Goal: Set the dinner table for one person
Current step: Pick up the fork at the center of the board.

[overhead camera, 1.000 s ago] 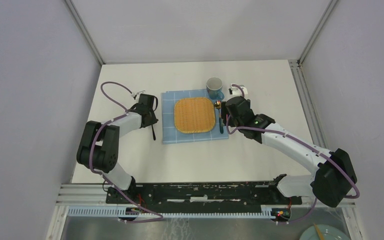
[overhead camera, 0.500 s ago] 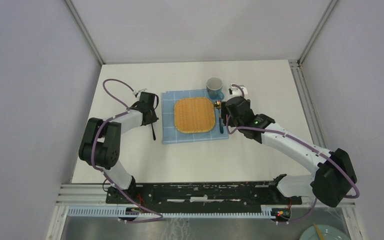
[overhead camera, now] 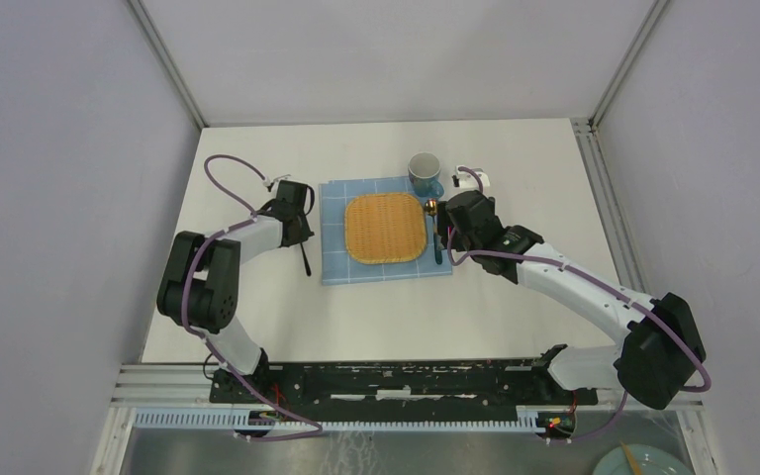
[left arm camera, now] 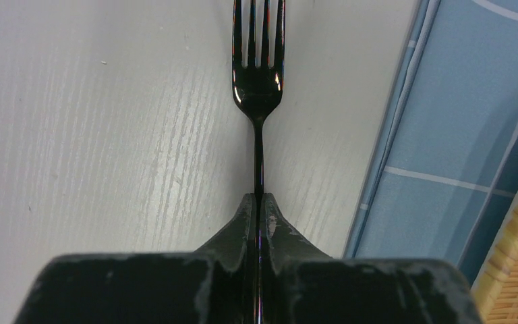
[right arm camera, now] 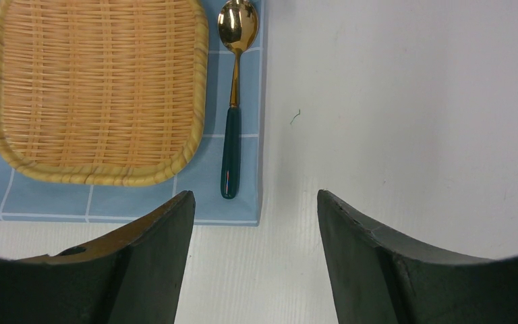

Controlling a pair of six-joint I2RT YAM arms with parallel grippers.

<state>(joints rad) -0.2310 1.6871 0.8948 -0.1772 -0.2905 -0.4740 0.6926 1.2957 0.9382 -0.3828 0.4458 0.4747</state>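
Grey walls enclose the white surface [overhead camera: 386, 317], which spreads from the arms' bases to the far wall in the overhead view. In its middle lies a blue checked cloth [overhead camera: 381, 271], and on that a square wicker tray [overhead camera: 386, 229]. A grey-blue mug [overhead camera: 424, 172] stands at the cloth's far right corner. A spoon [overhead camera: 437, 249] lies along the cloth's right edge, just beside the tray and partly under the right arm [overhead camera: 564, 277]. The left claw [overhead camera: 300, 240] sits just left of the cloth, with a black fork [overhead camera: 305, 263] running from it toward the near edge.

From the left wrist, the left claw is clenched on the fork's thin handle. The tines point away from the camera over bare surface, alongside the cloth's edge and apart from it. Whether the fork rests on the surface or hangs just above it cannot be told.

From the right wrist, the right claw [right arm camera: 254, 194] is released, its two dark fingers wide apart and holding nothing. It hovers over the cloth's near right corner. The spoon, gold bowl and dark green handle, lies on the cloth ahead, beside the tray.
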